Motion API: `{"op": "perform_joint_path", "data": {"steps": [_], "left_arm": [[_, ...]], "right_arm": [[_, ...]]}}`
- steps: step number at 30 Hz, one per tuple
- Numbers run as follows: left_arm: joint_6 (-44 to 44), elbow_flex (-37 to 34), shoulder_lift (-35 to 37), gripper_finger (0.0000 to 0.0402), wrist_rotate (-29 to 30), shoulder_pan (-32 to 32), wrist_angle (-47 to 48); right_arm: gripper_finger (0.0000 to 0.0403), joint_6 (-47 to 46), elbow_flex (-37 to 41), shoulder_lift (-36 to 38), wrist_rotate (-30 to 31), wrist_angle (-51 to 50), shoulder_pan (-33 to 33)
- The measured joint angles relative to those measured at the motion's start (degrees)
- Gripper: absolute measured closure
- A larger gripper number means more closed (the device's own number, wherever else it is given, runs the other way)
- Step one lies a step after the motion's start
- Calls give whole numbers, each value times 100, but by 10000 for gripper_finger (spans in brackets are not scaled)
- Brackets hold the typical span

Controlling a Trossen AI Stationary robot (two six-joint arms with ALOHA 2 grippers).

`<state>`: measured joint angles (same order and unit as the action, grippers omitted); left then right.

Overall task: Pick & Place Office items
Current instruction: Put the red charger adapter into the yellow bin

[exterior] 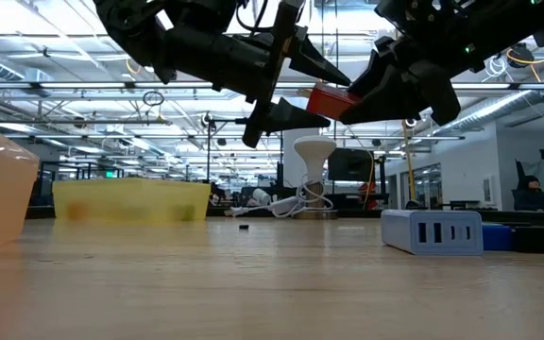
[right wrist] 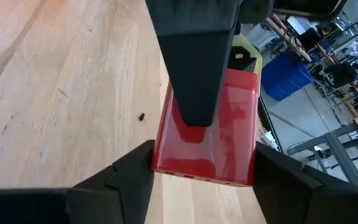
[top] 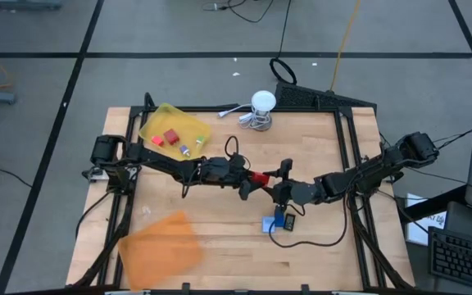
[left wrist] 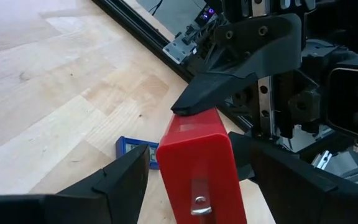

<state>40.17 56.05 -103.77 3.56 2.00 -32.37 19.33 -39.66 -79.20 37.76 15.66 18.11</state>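
A red block (left wrist: pixel 197 162), one of the office items, hangs in the air above the middle of the table (top: pixel 256 176). My right gripper (right wrist: pixel 204 158) comes from the table's right and is shut on it. My left gripper (left wrist: pixel 194 158) comes from the left and stands open around the block's other end, one finger above and one below (exterior: pixel 338 99). A narrow gap shows beside one finger (left wrist: pixel 129 177). More small pieces, red (top: pixel 170 137) among them, lie in the yellow tray (top: pixel 158 119). My right gripper pinches the red block between its two fingers, on the two narrow sides (right wrist: pixel 157 158) near the end that faces it. The fingers come about level from the table's right. The block is lifted clear of the table and lies roughly level. My left gripper has a finger (right wrist: pixel 191 74) over the block's broad face; I cannot tell whether it touches.
An orange tray (top: pixel 161 250) lies at the near left. A white round object with a coiled cable (top: pixel 260 105) stands at the far edge. A grey plug strip (exterior: pixel 433 231) and a blue item (top: pixel 269 223) lie under my right arm. A tiny dark piece (exterior: pixel 244 226) lies on the wood.
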Motion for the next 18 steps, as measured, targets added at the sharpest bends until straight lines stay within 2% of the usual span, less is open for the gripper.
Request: {"op": "perform_joint_path", "data": {"steps": [2,6,8,12,18], "left_arm": [[-131,-2,1,127,-24,-11,-3],[-104,-7,55,132,-222,-128,-39],[-102,-7,55,132,-376,-206,-34],[56,-7,59,131,-649,-264,80],[74,-7,57,140,-676,-262,85]], "right_arm": [[182,-38,0,0,184,-79,1],[183,-155,-2,2,1181,-216,0],[180,-165,2,2,1453,-316,1],[178,-164,2,2,1658,-352,0],[183,-166,2,2,1645,-350,-2]]}}
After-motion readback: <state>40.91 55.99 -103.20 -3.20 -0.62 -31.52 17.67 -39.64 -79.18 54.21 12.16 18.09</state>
